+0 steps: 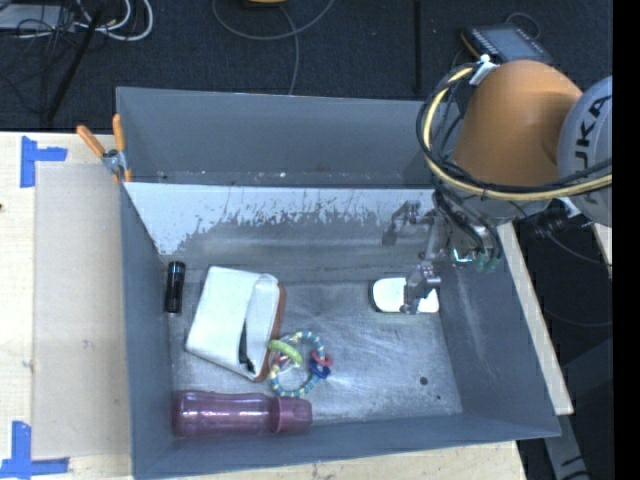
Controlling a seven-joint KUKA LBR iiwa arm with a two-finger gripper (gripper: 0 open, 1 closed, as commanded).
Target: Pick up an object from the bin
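My gripper [417,290] hangs low at the right side of the bin, under the arm's orange cover. Its tip is down on a small flat white piece [388,295] with a rounded left end, which lies on the bin floor. The white piece sticks out to either side of the tip. Whether it is gripped I cannot tell.
Along the left half of the bin lie a short black cylinder [175,286], a white pouch with a brown edge [230,321], a colourful beaded ring [300,360] and a dark purple bottle [240,413] on its side at the front wall. Bare floor separates them from the gripper.
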